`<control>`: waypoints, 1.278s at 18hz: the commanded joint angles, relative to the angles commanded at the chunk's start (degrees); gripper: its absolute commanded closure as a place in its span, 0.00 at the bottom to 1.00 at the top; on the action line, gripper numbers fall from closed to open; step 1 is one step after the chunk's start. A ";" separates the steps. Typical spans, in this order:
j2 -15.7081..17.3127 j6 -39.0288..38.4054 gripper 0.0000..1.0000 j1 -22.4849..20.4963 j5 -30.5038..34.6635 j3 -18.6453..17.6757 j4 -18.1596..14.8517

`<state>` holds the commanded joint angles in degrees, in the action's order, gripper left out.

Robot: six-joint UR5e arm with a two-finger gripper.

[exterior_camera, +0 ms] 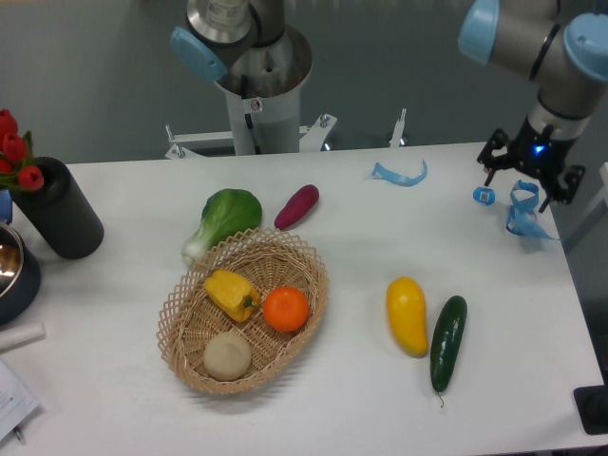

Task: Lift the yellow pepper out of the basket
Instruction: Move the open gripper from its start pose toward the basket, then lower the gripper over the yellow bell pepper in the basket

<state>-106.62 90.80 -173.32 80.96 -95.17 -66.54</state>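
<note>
The yellow pepper lies in the left half of the wicker basket, with an orange to its right and a pale round vegetable in front of it. My gripper hangs above the table's far right corner, far from the basket. Its black fingers are spread open with nothing between them.
A bok choy and a purple sweet potato lie just behind the basket. A long yellow fruit and a cucumber lie to its right. Blue plastic pieces sit at the back right. A black vase with tulips stands at the left.
</note>
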 joint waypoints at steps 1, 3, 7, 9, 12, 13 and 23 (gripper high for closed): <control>0.44 -1.31 0.00 0.18 -1.75 -1.06 1.40; 1.49 -6.92 0.00 0.79 -3.09 -2.82 3.08; 2.03 -12.48 0.00 6.05 -2.65 -3.44 3.17; 3.51 -17.46 0.00 9.47 -2.39 -3.70 2.47; 5.36 -25.13 0.00 13.61 -2.30 -5.28 2.47; 5.89 -26.71 0.00 14.93 -2.30 -5.55 2.29; 8.45 -52.17 0.00 23.73 -2.65 -8.63 2.03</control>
<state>-98.17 38.63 -149.59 78.31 -103.80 -64.51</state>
